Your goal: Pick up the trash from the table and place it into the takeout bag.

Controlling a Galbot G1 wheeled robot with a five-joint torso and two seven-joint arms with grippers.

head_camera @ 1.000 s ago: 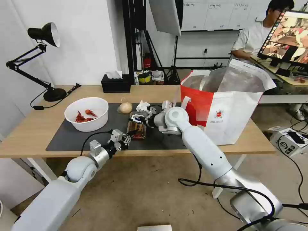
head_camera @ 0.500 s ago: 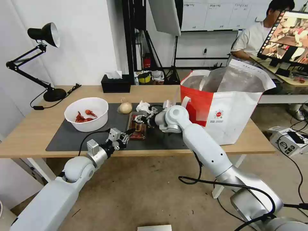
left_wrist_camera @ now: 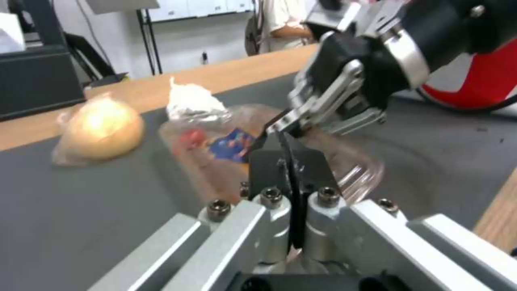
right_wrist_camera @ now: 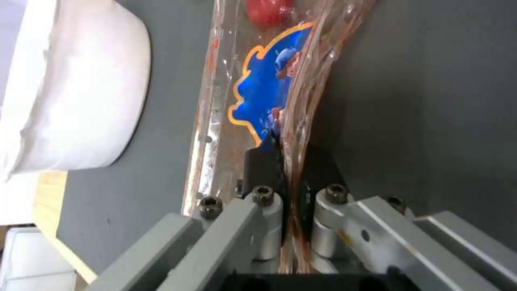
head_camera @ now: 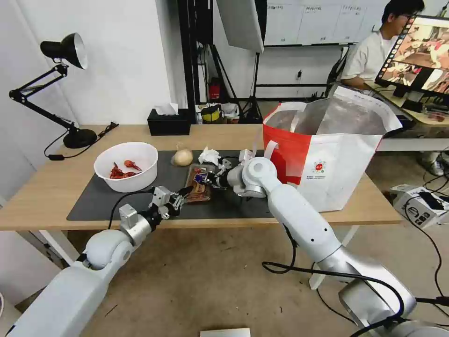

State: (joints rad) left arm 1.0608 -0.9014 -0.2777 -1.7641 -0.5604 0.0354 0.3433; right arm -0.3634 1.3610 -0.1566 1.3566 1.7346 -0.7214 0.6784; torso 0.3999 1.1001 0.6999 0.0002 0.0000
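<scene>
Since a second ago the left arm has been rising and drawing back a little, and the clear plastic tray has stayed in place on the dark grey mat. The left gripper is shut and empty just off the tray's near rim; in the left wrist view its black pads are pressing together on nothing. The right gripper is reaching in from the bag side and pinching the tray's opposite edge, its jaws closed on the wavy rim just beside a blue and orange sticker. Red scraps are lying inside the tray. The beige onion-like lump and the crumpled white tissue are sitting on the mat just behind the tray. The white bowl with red shells is resting farther to the left. The takeout bag is standing open on the table to the right.
</scene>
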